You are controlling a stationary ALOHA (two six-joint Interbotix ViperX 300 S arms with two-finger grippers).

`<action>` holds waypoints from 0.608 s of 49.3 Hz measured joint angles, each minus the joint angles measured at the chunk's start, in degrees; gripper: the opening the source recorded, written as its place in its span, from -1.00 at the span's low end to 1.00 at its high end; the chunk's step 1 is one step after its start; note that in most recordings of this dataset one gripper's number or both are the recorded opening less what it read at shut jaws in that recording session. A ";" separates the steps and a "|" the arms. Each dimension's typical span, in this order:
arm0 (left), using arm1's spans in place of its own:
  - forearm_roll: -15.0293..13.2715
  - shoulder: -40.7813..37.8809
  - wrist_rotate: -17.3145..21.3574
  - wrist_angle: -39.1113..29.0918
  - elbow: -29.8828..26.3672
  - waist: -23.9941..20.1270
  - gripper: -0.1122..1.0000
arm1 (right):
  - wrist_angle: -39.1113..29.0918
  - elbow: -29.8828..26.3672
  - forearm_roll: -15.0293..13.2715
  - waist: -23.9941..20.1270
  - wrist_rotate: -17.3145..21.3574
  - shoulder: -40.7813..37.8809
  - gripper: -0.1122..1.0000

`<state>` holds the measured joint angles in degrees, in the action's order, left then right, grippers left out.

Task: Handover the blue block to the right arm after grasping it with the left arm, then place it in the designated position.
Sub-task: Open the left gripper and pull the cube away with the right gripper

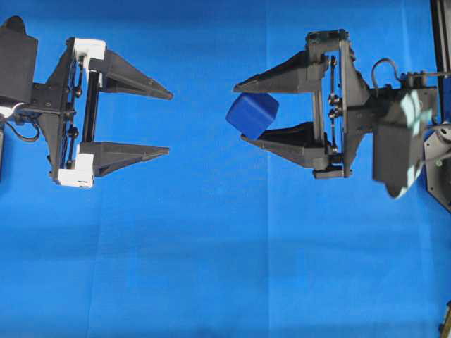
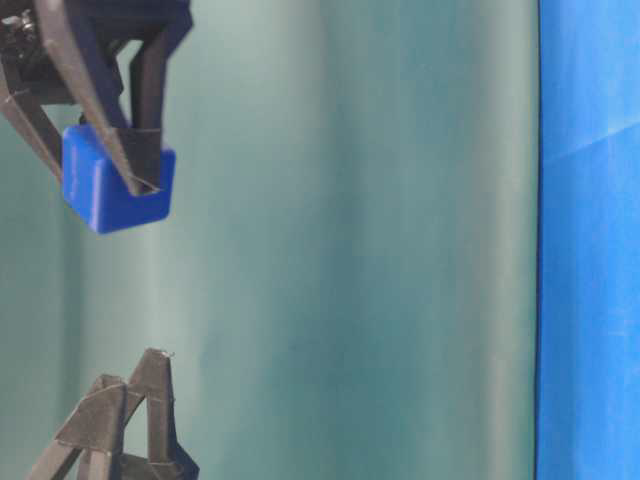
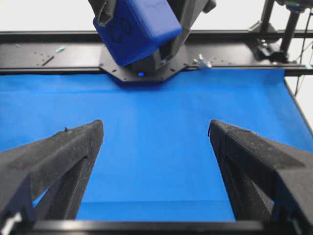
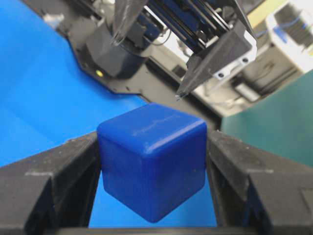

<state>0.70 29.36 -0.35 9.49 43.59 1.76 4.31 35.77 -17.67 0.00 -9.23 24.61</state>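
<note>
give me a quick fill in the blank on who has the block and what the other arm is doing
1. The blue block is clamped in the ____ end effector.
2. The left end effector is open and holds ____.
3. The block hangs in the air above a ____ cloth.

Missing words: right; nothing; blue

Table-level view cuts off both arms; right tool (image 2: 125, 150) fingers partly hide blue block (image 2: 115, 190).
</note>
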 measured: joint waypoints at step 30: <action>0.00 0.00 0.09 0.00 0.00 0.00 0.88 | -5.01 0.18 1.58 -0.09 24.35 3.16 0.19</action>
<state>0.70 29.36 -0.26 9.49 43.59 1.76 -0.70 35.95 -16.08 -0.09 15.12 27.77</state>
